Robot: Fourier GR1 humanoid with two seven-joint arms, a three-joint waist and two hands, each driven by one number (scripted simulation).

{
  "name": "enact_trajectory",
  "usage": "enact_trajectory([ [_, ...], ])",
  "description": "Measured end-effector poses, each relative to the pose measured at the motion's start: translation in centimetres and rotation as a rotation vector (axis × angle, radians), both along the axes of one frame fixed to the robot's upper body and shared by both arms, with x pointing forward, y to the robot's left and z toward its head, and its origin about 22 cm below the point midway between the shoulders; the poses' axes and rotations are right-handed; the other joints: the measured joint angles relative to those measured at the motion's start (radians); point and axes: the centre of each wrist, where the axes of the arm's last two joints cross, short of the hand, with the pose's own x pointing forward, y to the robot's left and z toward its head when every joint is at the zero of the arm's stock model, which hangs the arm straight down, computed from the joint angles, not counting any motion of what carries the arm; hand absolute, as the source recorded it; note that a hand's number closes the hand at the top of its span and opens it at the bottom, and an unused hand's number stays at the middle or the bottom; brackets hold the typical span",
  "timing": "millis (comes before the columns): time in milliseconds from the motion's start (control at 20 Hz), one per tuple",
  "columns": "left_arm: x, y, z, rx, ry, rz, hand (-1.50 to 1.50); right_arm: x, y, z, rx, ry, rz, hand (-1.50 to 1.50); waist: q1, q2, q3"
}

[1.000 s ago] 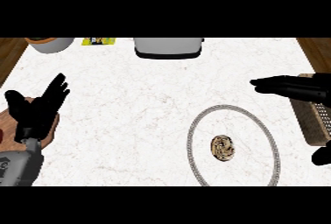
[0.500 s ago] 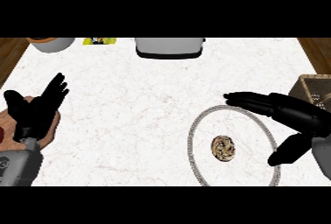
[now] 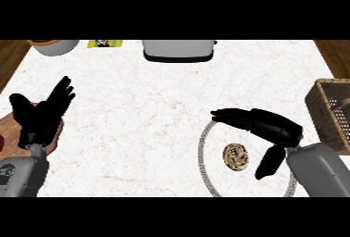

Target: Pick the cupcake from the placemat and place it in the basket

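The cupcake (image 3: pixel 236 156), brown with a swirled top, sits on a round white placemat (image 3: pixel 202 152) with a grey rim at the lower right of the counter. My right hand (image 3: pixel 268 128) hovers over the placemat just right of and above the cupcake, fingers stretched toward the left and thumb pointing down beside it; it is open and apart from the cupcake. The wicker basket (image 3: pixel 332 111) stands at the right edge, partly cut off. My left hand (image 3: pixel 40 115) rests open at the left edge, fingers up.
A grey toaster-like appliance (image 3: pixel 178 50) stands at the back middle. A grey bowl (image 3: pixel 54 46) and a yellow packet (image 3: pixel 104 43) lie at the back left. A wooden board (image 3: pixel 8 134) shows under the left hand.
My right hand has moved left and down from the basket side to above the placemat, closing in beside the cupcake. The basket is now uncovered. The left hand has barely moved.
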Motion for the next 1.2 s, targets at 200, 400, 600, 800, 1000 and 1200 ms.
enact_trajectory([
  [200, 0.4, 0.0, 0.5, -0.003, 0.002, 0.000, 0.00, 0.0, 0.4, -1.5, -0.063, 0.000, 0.012, -1.50, -0.002, -0.001, 0.000],
  [400, 0.4, -0.1, 0.2, -0.001, 0.007, 0.001, 0.00, 0.4, 0.1, -2.9, -0.106, -0.003, 0.018, -1.50, -0.002, -0.001, 0.000],
  [600, 0.4, 0.4, 0.2, 0.000, 0.006, -0.005, 0.00, 1.1, 0.0, -3.1, -0.108, -0.016, 0.013, -1.50, -0.003, -0.001, 0.000],
  [800, 0.5, 0.2, 0.5, -0.008, 0.003, 0.000, 0.00, 1.4, -0.9, -3.4, -0.098, -0.013, 0.009, -1.50, -0.003, -0.001, 0.000],
  [1000, -0.3, 0.2, 0.3, -0.001, 0.006, -0.004, 0.00, 0.5, -1.8, -4.2, -0.089, -0.004, 0.026, -1.50, -0.003, -0.002, 0.000],
  [1200, -0.1, 0.0, 0.4, -0.003, 0.005, 0.002, 0.00, -0.2, -1.8, -5.3, -0.083, -0.005, 0.049, -1.50, -0.004, -0.001, 0.000],
])
